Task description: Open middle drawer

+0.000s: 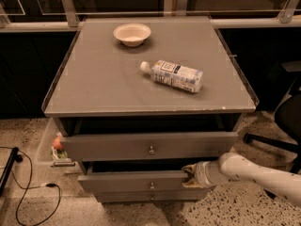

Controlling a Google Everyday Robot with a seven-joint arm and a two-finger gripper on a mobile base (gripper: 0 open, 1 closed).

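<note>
The middle drawer [136, 181] is a grey drawer with a low, flat front and a small round metal knob [151, 186]. It stands part-way out of the grey cabinet, below the taller top drawer [141, 146], which is also out a little. My gripper [190, 176] is at the right end of the middle drawer's front, against its top edge, on a white arm [249, 172] that comes in from the right. The inside of the middle drawer is hidden under the top drawer.
The narrow bottom drawer [150, 197] sits below. On the cabinet top [94, 79] lie a white bowl [132, 34] and a plastic bottle [173, 75] on its side. A black cable [33, 185] runs on the floor at left; a chair base [277, 140] stands at right.
</note>
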